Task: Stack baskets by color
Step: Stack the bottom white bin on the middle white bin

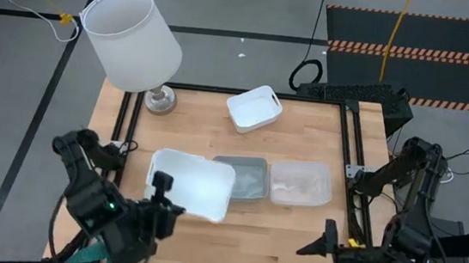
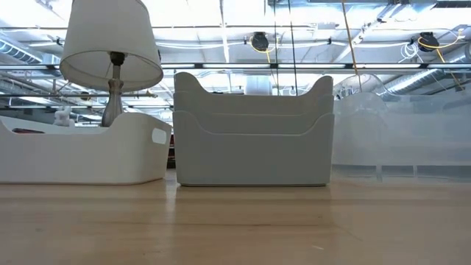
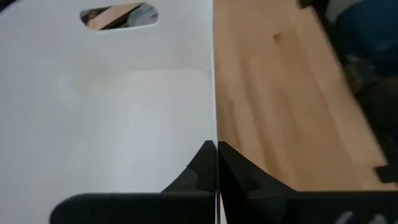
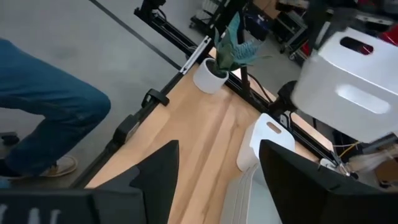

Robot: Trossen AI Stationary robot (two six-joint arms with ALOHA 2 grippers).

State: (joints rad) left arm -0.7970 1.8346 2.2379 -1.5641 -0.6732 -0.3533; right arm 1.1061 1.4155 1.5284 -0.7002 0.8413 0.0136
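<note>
My left gripper is shut on a white basket at the table's near left; in the low view another white basket shows at the left. Right of it stand stacked grey-blue baskets, nested one in another, and next to them a clear basket on its base. Another white basket rests on its base at the far middle. My right gripper hangs open at the near right corner, with nothing between its fingers. My left gripper pinches a thin wall of the white basket between its two fingers, which slant down from the table's near left. The wall runs edge-on between the fingertips. The basket's near side looks raised; whether its far side rests on the table I cannot tell.
A lamp with a large white shade stands at the far left corner. A person's leg in jeans shows beside the table, and a white plant pot sits at a table corner. Bare wood lies along the near edge.
</note>
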